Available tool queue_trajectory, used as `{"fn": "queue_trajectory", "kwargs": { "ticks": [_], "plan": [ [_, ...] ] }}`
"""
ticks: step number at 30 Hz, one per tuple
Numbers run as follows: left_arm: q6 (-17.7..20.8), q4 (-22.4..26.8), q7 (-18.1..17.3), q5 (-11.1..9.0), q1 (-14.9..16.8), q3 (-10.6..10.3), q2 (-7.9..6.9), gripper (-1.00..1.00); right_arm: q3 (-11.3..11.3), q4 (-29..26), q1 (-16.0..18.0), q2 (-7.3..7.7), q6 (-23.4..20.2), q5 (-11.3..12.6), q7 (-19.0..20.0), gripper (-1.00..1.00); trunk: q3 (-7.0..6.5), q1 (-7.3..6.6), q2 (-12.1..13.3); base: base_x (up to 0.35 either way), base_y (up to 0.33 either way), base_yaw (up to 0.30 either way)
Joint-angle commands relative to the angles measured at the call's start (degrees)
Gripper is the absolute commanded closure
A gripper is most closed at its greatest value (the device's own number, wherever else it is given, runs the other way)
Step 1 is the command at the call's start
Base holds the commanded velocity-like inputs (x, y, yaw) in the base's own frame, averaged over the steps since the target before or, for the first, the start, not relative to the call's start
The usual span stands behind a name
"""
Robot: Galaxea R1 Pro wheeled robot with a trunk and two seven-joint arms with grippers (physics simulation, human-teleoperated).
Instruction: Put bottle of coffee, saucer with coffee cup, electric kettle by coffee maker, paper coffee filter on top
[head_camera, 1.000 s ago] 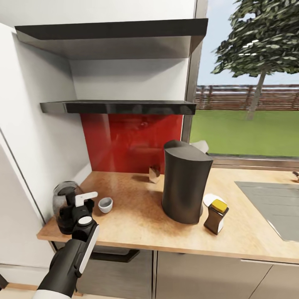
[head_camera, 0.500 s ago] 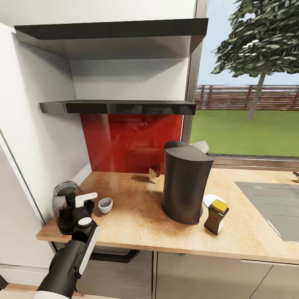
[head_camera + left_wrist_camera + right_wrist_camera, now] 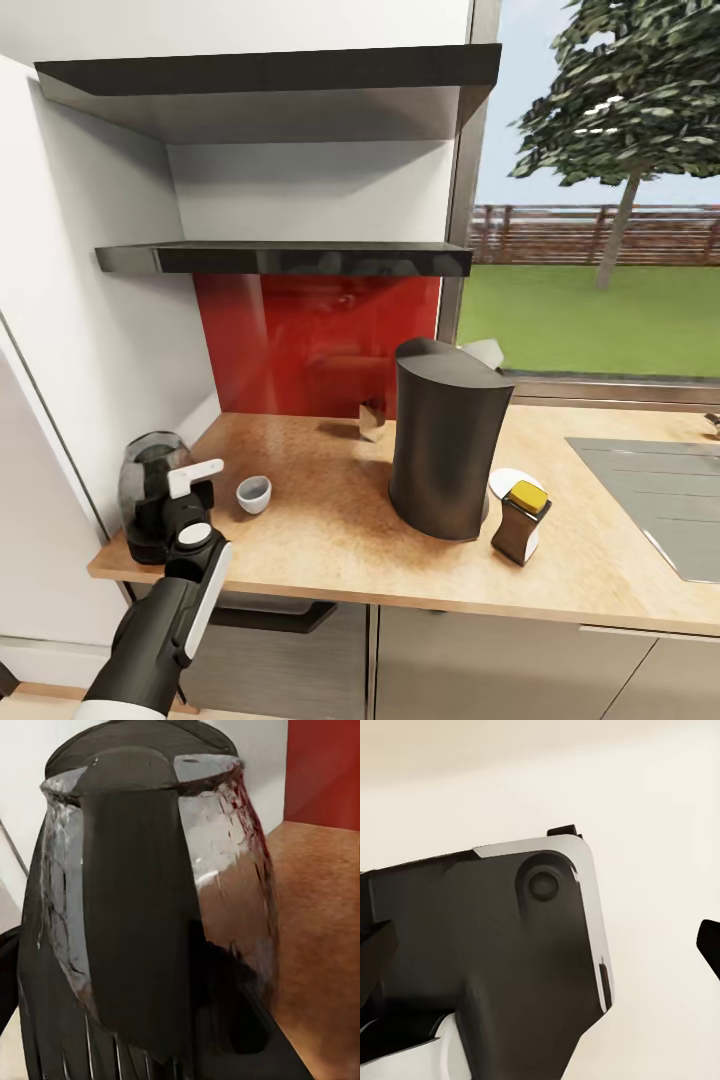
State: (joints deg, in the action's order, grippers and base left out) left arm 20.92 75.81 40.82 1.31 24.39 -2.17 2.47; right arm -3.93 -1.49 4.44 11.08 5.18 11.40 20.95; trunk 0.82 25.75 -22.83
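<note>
Light wood-grain tabletop (image 3: 330, 520) runs along a white wall with a red backsplash (image 3: 315, 340) and a window onto grass and a tree. Two dark shelves (image 3: 290, 258) hang above it, both bare.

At the tabletop's left corner stands the kettle (image 3: 150, 490), dark glass with a black lid. The left gripper (image 3: 178, 505) is right at the kettle, on the side of its black handle; whether its fingers are pinching the handle or spread cannot be told. In the left wrist view the kettle (image 3: 150, 907) sits very close, its broad black handle facing the camera.

Just beside the kettle, apart from it, sits the white cup (image 3: 253, 493). Near the middle stands the tall dark coffee maker (image 3: 445, 440), with a pale paper filter (image 3: 484, 352) showing at its far top edge. At its right base lies a white saucer (image 3: 508, 481), and the coffee bottle (image 3: 521, 521) with its yellow cap stands on or at the saucer's near edge.

The right wrist view shows a black-and-white robot part against a plain cream surface.
</note>
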Motion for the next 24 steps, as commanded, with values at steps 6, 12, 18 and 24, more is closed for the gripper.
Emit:
{"fn": "queue_trajectory", "kwargs": {
  "ticks": [6, 12, 18, 24],
  "plan": [
    [0.4, 0.0, 0.2, 0.2, 0.0, 0.1, -0.01, 1.00, -0.4, 0.1, 0.0, 0.00, 0.1, 0.1, 0.3, -1.00, 0.09, 0.03, -0.1, 0.000, 0.000, 0.000],
    [0.4, 0.0, 0.2, 0.2, 0.0, 0.1, 0.03, 1.00, -0.4, 0.1, 0.0, 0.00, 0.1, 0.1, 0.3, -1.00, 0.09, 0.03, -0.1, 0.000, 0.000, 0.000],
    [0.7, 0.2, 0.2, 0.1, 0.6, 0.0, 0.15, 1.00, -0.4, 0.1, 0.0, 0.01, 0.1, 0.1, 0.3, -1.00, 0.09, 0.03, -0.1, 0.000, 0.000, 0.000],
    [1.3, 0.3, 0.1, 0.2, 1.0, -0.2, 0.24, 1.00, -0.4, 0.1, 0.0, 0.21, 0.1, 0.2, 0.3, -1.00, 0.09, 0.03, -0.1, 0.000, 0.000, 0.000]
  ]
}}
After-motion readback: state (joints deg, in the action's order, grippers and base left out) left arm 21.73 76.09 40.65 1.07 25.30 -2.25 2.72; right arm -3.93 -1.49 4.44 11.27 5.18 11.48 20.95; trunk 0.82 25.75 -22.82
